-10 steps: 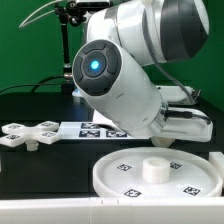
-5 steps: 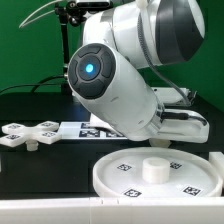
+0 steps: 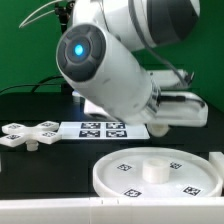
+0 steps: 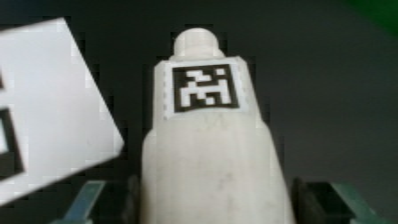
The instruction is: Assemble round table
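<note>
Black tabletop (image 3: 30, 105) before a green backdrop (image 3: 20, 40); items listed from the exterior view's left to its right.

1. Cross-shaped base piece (image 3: 22, 135): white, tagged, lying flat on the tabletop. It is well apart from the gripper, on the side of the exterior view's left.
2. Marker board (image 3: 100, 128): thin white strip of square tags, flat on the tabletop. It lies between the base piece and the gripper, with its far end under the arm.
3. Arm (image 3: 105, 65): white, with a blue light on one joint. It fills the middle of the exterior view and hides most of the gripper there.
4. Round disc (image 3: 160, 185): white and rimmed, with a raised hub at its centre and tags on its face. It lies flat on the tabletop, near the gripper and below it in the exterior view.
5. Gripper (image 4: 210, 200): one dark finger (image 4: 103, 200) on either side of the leg, both pressed against it, pinching it.
6. Leg (image 4: 205, 150): white cylinder with a tapered tip and one square tag. It is held in the gripper and points away from the wrist, above the dark tabletop, with the marker board (image 4: 54, 100) beside it.
</note>
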